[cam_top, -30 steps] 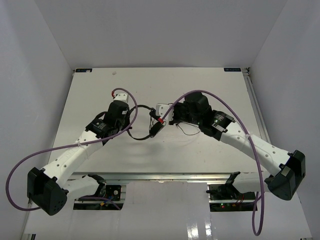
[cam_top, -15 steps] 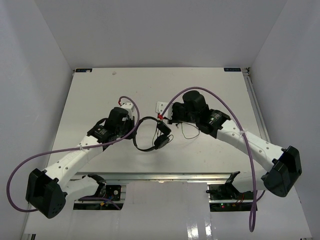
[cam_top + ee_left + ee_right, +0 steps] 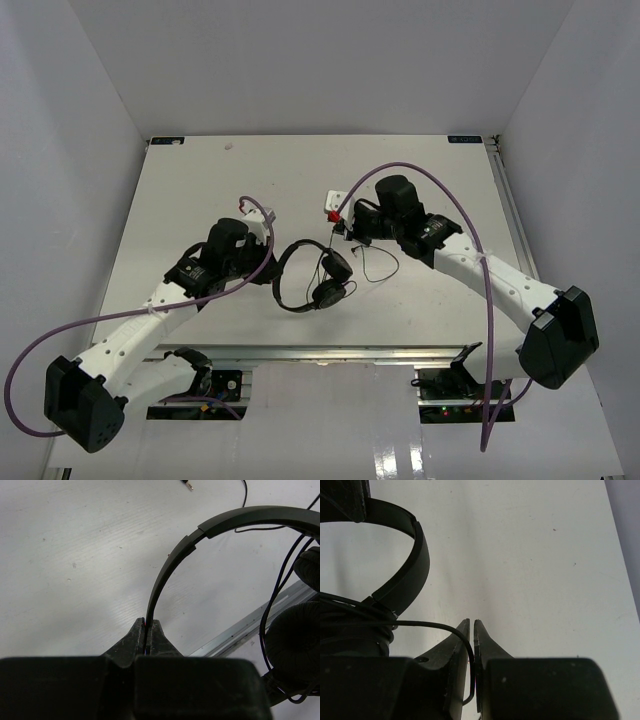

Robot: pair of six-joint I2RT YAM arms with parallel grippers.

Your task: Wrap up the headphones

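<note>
The black headphones (image 3: 326,293) hang just above the table between my arms. My left gripper (image 3: 277,258) is shut on the middle of the thin headband (image 3: 200,530); the fingertips (image 3: 148,626) pinch it edge-on. The two padded earcups (image 3: 295,650) hang at the right of the left wrist view, with the thin cord (image 3: 280,580) running across them. My right gripper (image 3: 347,235) is just behind the earcups and shut on the cord (image 3: 430,625); in its own view (image 3: 471,625) the cord curves in from the left. The headband (image 3: 410,570) arches at upper left. A slack cord loop (image 3: 378,265) lies on the table.
The metal rail (image 3: 330,352) along the table's near edge lies just in front of the headphones and shows in the left wrist view (image 3: 250,625). The cord's plug (image 3: 187,485) lies on the white table. White walls close in the left, right and back.
My left gripper has carried the headphones nearer and to the right, and they have turned so the earcups hang lower. My right gripper has come down a little with the cord.
</note>
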